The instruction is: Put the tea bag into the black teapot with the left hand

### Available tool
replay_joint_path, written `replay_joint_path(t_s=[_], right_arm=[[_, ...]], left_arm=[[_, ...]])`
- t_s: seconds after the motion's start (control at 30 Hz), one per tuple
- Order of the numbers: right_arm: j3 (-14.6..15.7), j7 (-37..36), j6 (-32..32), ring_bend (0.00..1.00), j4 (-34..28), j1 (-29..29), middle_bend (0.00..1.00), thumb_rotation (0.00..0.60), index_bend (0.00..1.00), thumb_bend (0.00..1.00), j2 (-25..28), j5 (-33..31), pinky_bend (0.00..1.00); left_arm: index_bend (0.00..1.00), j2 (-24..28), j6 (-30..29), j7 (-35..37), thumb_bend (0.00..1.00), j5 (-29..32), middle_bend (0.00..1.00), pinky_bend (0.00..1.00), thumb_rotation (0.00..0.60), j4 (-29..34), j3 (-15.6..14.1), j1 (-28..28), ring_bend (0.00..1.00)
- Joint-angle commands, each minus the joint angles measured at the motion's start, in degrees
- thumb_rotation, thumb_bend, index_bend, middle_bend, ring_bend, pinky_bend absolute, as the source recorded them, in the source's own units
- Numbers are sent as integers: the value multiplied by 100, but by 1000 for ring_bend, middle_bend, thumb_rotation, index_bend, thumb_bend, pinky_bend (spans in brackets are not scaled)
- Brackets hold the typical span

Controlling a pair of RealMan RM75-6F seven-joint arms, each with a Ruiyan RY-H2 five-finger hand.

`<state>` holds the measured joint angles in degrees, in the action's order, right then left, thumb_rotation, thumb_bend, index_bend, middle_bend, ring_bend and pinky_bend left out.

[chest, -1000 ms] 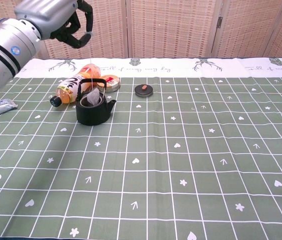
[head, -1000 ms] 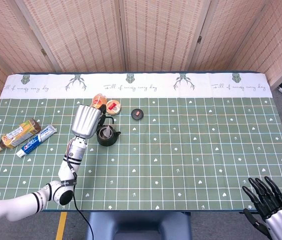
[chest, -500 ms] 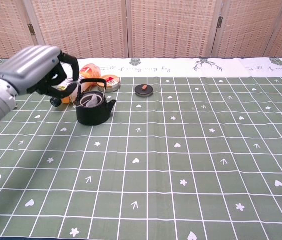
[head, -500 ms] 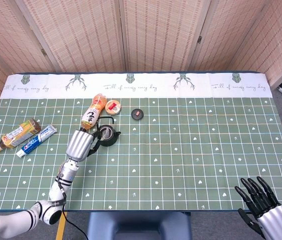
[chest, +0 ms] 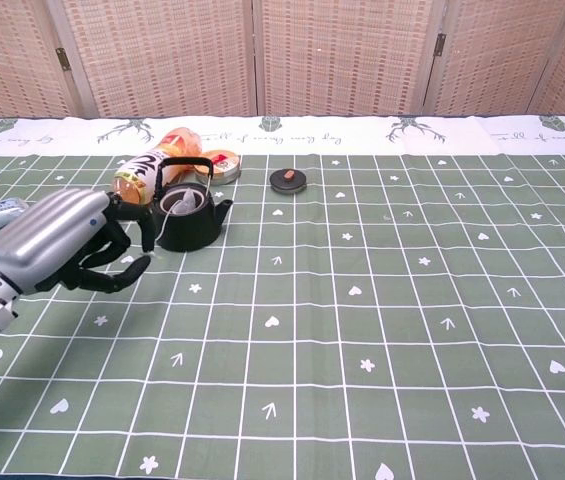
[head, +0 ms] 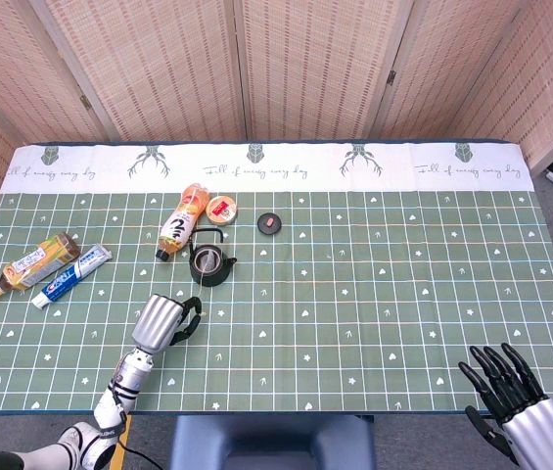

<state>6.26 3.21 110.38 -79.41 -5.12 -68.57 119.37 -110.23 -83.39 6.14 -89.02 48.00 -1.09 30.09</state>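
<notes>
Since the earlier frames the left hand (head: 163, 320) had come away from above the black teapot (head: 209, 263) and dropped toward the lower left of the head view, clear of the pot. Its fingers were curled and pinched the tea bag's string. The tea bag (chest: 182, 203) sat in the teapot's open mouth, left of centre in the chest view, with the thin string trailing from the pot toward the hand.

The chest view showed the bag as a pale triangle under the handle, while the head view gave only a light patch inside the pot. Only the head view showed the right hand (head: 513, 396), at the lower right corner with its fingers spread and empty.

Counted across the green tablecloth (head: 374, 294): one teapot, one small black lid (head: 270, 223) to its right, one round tin (head: 222, 207), one orange bottle (head: 180, 222) lying just above the pot, one second bottle (head: 34, 262) and one toothpaste tube (head: 72, 275) at the left edge
</notes>
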Motion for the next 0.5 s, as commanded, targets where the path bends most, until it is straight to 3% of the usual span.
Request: replay_joint_path(t_s=[0.03, 0.1, 0.37, 0.5], right_arm=[[5, 30, -30, 67, -20, 8, 0, 600, 0, 366, 0, 2, 0], [13, 53, -27, 68, -23, 4, 0, 600, 0, 366, -2, 21, 0], [4, 37, -34, 69, -35, 9, 0, 600, 0, 365, 4, -15, 0], [13, 88, -88, 71, -56, 21, 0, 600, 0, 366, -6, -2, 0]], left_arm=[[181, 182, 151, -128, 428, 38, 1000, 1000, 600, 275, -10, -49, 1000], [13, 419, 273, -373, 349, 77, 1000, 1000, 600, 664, 5, -60, 1000], [0, 2098, 1068, -1945, 251, 524, 1000, 1000, 600, 3524, -50, -81, 1000], [0, 2760, 1229, -2470, 242, 790, 1000, 1000, 600, 4543, 148, -11, 1000]])
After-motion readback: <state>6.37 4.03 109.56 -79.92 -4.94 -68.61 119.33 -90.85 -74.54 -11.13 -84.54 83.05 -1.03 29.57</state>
